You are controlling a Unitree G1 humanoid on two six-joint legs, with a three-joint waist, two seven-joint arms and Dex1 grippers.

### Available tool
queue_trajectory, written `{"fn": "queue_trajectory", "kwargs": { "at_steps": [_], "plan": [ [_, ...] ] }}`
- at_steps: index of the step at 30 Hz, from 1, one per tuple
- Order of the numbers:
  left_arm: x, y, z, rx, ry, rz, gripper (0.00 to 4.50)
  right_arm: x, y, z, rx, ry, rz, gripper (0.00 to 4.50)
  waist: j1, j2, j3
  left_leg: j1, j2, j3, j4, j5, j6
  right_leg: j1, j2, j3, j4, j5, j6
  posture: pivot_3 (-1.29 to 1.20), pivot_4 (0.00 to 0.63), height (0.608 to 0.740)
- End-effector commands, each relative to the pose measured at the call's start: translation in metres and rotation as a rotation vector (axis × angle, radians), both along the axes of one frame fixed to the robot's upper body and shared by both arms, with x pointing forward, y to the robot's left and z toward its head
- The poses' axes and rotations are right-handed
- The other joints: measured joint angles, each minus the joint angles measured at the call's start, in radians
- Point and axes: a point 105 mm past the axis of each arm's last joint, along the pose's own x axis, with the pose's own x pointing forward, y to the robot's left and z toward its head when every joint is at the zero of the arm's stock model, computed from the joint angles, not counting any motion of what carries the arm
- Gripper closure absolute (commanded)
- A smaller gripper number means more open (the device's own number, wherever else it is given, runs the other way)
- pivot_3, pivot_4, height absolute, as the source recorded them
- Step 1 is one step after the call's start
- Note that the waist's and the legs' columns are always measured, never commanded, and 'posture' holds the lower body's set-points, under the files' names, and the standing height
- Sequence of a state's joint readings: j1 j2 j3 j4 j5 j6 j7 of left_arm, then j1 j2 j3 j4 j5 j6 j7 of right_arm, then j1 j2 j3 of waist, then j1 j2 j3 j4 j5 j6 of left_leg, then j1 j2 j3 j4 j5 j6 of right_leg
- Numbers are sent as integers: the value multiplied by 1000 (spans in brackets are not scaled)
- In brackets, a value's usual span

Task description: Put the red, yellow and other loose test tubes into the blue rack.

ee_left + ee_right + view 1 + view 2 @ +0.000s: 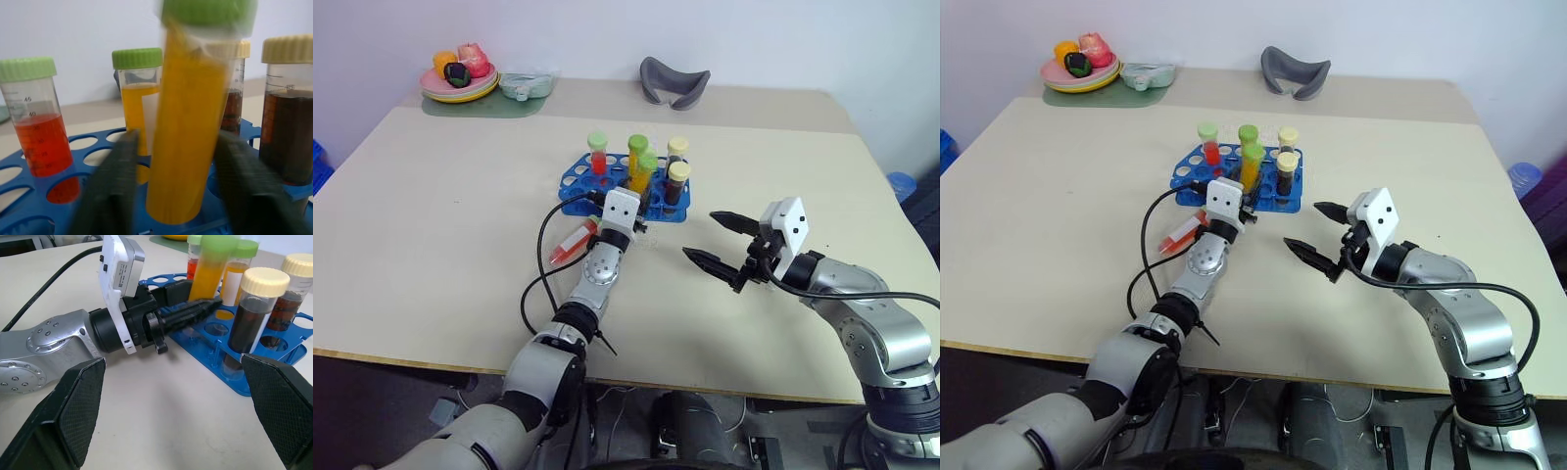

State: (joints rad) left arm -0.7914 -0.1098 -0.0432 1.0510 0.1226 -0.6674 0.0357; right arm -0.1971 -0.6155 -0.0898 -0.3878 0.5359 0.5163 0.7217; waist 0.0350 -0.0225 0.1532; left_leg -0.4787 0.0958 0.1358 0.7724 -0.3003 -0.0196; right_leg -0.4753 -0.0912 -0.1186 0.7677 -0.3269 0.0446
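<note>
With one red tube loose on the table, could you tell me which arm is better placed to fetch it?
Left. The red tube lies beside the left arm, just behind the left gripper; the right gripper sits beyond that arm.

Head stereo views look down over the table [431, 255]; both wrist views face the blue rack [98, 147] closely, sharing its tubes [254, 308].
</note>
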Motion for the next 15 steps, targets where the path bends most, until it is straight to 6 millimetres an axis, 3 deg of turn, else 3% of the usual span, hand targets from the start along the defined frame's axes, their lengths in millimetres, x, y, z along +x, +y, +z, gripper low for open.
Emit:
{"fn": "queue_trajectory", "kwargs": {
  "at_steps": [1,10,12,15],
  "plan": [
    [1,3,13,-30,-43,7,242,-3,4,12,13,-50,18,0,0,0,0,0,0,0,0,0,0,0,0,0,0,0,0,0,150,669],
    [-21,21,44,-73,-160,-83,242,-5,3,12,10,-53,13,0,-6,0,0,0,0,0,0,0,0,0,0,0,0,0,0,0,150,669],
    [-28,39,61,-66,-195,-78,242,-5,3,12,9,-52,18,0,-9,0,0,0,0,0,0,0,0,0,0,0,0,0,0,0,150,669],
    [-43,58,71,-29,-171,-108,242,-4,3,13,9,-54,20,0,-23,0,0,0,1,-2,0,0,-1,0,0,0,0,0,0,0,150,669]
  ]
}}
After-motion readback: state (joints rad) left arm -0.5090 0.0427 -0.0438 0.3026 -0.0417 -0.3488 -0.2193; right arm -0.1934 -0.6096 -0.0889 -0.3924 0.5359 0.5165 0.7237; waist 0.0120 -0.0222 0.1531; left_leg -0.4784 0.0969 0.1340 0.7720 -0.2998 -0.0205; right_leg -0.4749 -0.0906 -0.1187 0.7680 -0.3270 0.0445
